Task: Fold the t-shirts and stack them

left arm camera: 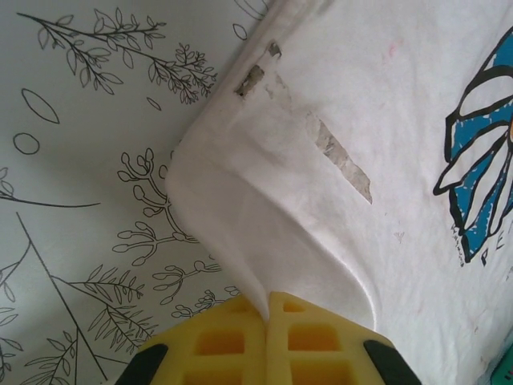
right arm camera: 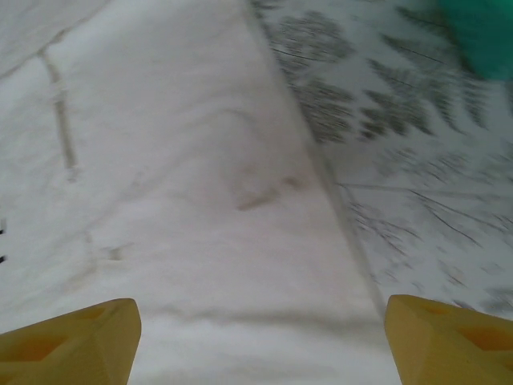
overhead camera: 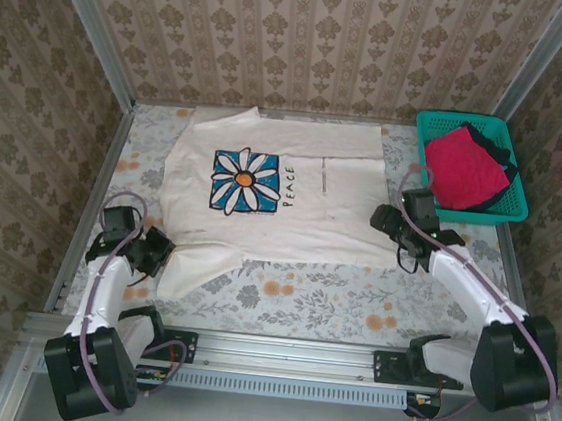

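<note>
While the cream-white t-shirt (overhead camera: 294, 187) lies spread flat mid-table (overhead camera: 332, 296), print up, left gripper (left arm camera: 267, 303) is clamped on its near-left corner, cloth curled up. Right gripper (right arm camera: 260, 341) jaws wide apart above the shirt's right edge. Crimson-red t-shirt (overhead camera: 463, 167) and dark t-shirt (overhead camera: 497, 145) in teal basket (overhead camera: 510, 209), far right.

The cream-white t-shirt (overhead camera: 291, 207) has a blue square daisy print (overhead camera: 245, 181): white petals, orange centre, black PEACE lettering. Then a crimson t-shirt (overhead camera: 461, 167), a dark t-shirt (overhead camera: 495, 151), a teal mesh basket (overhead camera: 516, 207). The tablecloth (overhead camera: 312, 299) is pale floral with orange blooms, wallpaper (overhead camera: 310, 33) beige damask.
</note>
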`<action>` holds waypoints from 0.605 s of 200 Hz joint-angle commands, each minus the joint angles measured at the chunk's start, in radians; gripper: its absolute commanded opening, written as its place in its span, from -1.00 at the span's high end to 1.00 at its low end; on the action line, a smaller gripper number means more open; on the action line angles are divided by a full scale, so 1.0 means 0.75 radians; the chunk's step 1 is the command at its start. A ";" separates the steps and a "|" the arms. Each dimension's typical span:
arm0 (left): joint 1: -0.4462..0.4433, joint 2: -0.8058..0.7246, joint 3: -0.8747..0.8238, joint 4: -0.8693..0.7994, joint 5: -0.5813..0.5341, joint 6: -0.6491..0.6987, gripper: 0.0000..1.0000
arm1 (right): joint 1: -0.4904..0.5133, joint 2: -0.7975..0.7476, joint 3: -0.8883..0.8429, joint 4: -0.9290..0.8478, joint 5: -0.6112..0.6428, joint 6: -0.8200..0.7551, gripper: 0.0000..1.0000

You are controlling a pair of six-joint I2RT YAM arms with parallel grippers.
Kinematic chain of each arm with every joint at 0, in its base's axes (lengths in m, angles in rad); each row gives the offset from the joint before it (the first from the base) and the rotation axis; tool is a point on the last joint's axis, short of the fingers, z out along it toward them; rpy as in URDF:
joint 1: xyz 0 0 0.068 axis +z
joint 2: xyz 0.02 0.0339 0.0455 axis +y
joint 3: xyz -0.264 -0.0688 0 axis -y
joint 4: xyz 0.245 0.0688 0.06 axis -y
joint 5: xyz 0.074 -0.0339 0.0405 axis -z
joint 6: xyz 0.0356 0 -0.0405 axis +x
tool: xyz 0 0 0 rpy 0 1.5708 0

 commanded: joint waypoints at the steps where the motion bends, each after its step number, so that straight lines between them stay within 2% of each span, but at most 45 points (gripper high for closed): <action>1: 0.011 -0.028 -0.031 0.000 0.004 0.033 1.00 | -0.022 -0.089 -0.125 -0.160 0.083 0.134 -0.58; 27: 0.010 -0.003 -0.025 0.018 0.000 0.036 1.00 | -0.027 -0.109 -0.199 -0.175 -0.029 0.221 -0.46; 44: 0.011 0.024 -0.020 0.023 0.000 0.046 1.00 | -0.027 -0.088 -0.240 -0.112 -0.098 0.262 -0.20; 68: 0.009 0.042 -0.024 0.025 -0.002 0.052 1.00 | -0.029 -0.030 -0.242 -0.068 -0.107 0.279 0.16; 109: 0.010 0.013 -0.036 0.016 -0.004 0.042 1.00 | -0.029 0.080 -0.222 -0.038 -0.097 0.266 0.15; 121: 0.011 0.004 -0.038 0.016 -0.006 0.038 1.00 | -0.031 0.111 -0.222 -0.012 -0.105 0.259 0.24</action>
